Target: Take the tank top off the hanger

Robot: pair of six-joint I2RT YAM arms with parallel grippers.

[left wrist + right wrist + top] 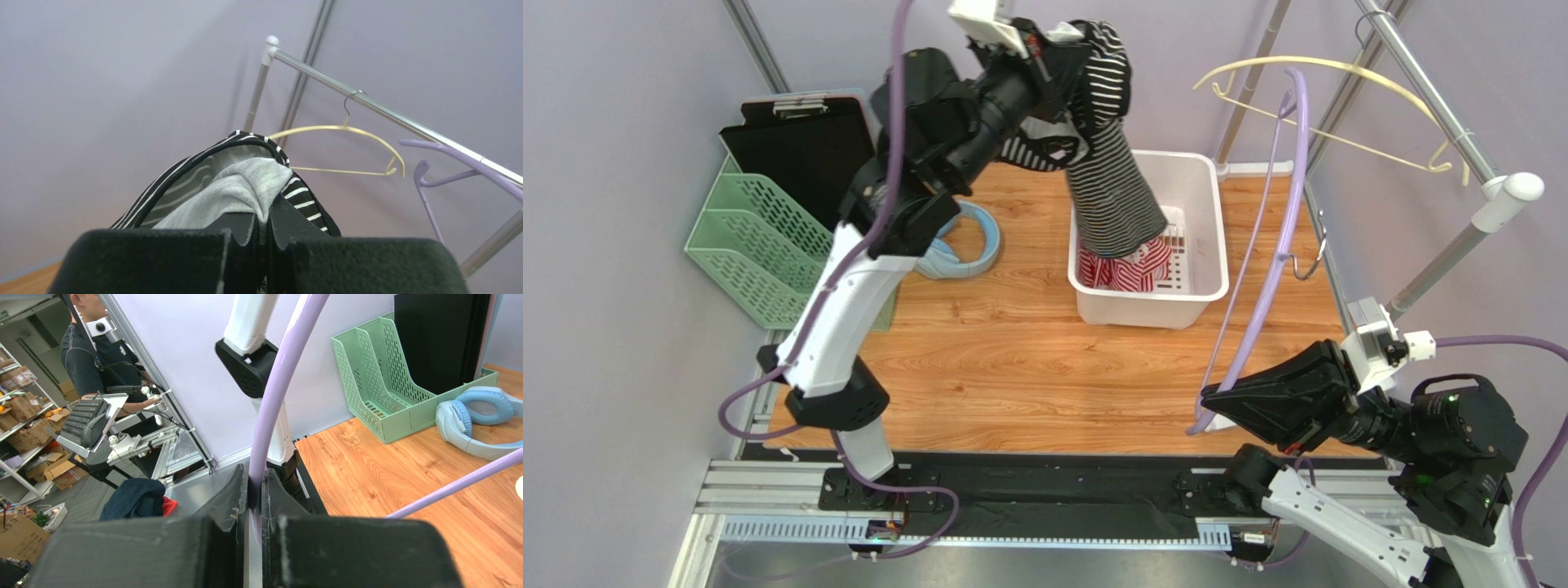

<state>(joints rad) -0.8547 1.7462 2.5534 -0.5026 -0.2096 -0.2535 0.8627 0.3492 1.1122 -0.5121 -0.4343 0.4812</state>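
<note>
The black-and-white striped tank top (1109, 172) hangs free from my left gripper (1063, 55), high over the white basket (1204, 233); its hem reaches down into the basket. In the left wrist view the left gripper (269, 205) is shut on a fold of the tank top (242, 184). The purple hanger (1271, 233) is bare. My right gripper (1212, 398) is shut on its lower end, near the table's front right. In the right wrist view the right gripper (255, 490) clamps the purple hanger (276, 392).
The basket holds a red-and-white striped garment (1127, 267). A bare yellow hanger (1333, 104) hangs on the metal rail (1437, 104) at the back right. A green file rack (762, 239) with a black clipboard and blue headphones (959, 239) stand at the left.
</note>
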